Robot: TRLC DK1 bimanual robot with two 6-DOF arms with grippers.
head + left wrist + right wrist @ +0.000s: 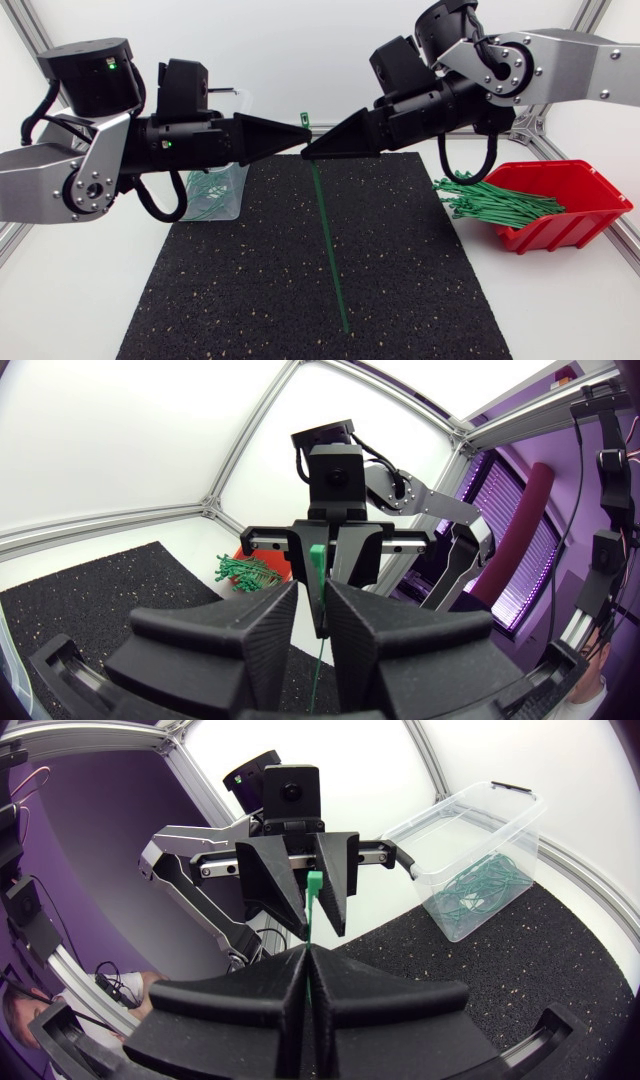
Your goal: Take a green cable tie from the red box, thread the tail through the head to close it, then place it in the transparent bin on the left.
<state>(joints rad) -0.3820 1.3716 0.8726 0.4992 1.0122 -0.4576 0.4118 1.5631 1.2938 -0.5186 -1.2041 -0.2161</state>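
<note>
**Right gripper** (308, 152), at centre above the mat: fingers pressed together on the green cable tie (330, 240) just below its head. In the right wrist view the strap emerges from the seam between the two closed fingers (270, 995).

**Left gripper** (298, 139): meets the right gripper tip to tip. Its fingers (272, 885) stand apart, one on each side of the tie's head, without visibly pinching it. The left wrist view shows the gap between the left gripper's fingers (262, 635), with the right gripper's tip lying in that gap.

**Cable tie:** head uppermost, projecting just above the two tips. The tail hangs free, slanting down towards the near edge of the black speckled mat (240, 290). The tie is unthreaded.

**Red box** (575, 228): on the robot's right, off the mat. A bundle of green ties (500, 205) spills over its open front.

**Transparent bin** (238, 200): on the robot's left, behind the left arm. It holds several green ties (478, 888).

**White table** (60, 300): carries the mat, box and bin.
</note>
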